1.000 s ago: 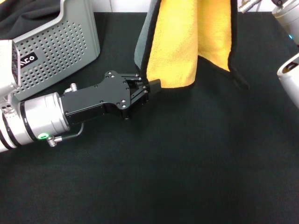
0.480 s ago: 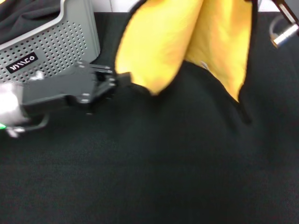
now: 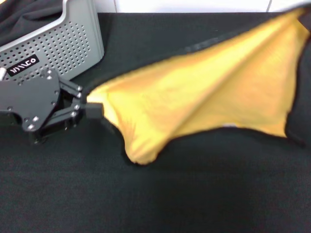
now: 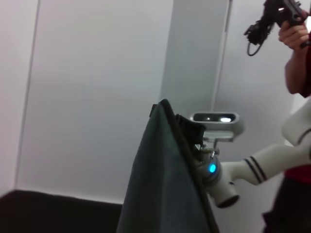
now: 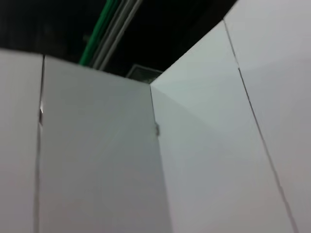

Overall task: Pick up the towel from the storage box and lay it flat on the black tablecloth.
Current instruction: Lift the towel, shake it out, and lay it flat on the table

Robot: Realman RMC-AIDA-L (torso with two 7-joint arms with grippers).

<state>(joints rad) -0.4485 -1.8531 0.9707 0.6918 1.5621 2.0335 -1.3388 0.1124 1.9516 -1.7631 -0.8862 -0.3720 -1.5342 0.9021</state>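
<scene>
Plain white wall (image 4: 97, 97) with a grey vertical panel (image 4: 194, 58) at 12 o'clock. White panels (image 5: 218, 145) meet at a corner; dark ceiling (image 5: 73, 24) above with a green strip (image 5: 99, 31).

towel (image 3: 204, 97): was hanging almost vertically from the top of the head view with two yellow folds side by side; now pulled out into one wide yellow sheet, running from the top-right corner down to the left, near the storage box (image 3: 58, 43)
towel sag: low belly now droops near the black tablecloth (image 3: 194, 194) at centre-left
left gripper (image 3: 90, 108): moved from mid-frame leftwards, now just in front of the box's perforated wall; jaws clamped on the towel's left corner
left arm: silver wrist section gone from head view, only the black gripper body shows
right arm: white links at right edge no longer in head view
</scene>
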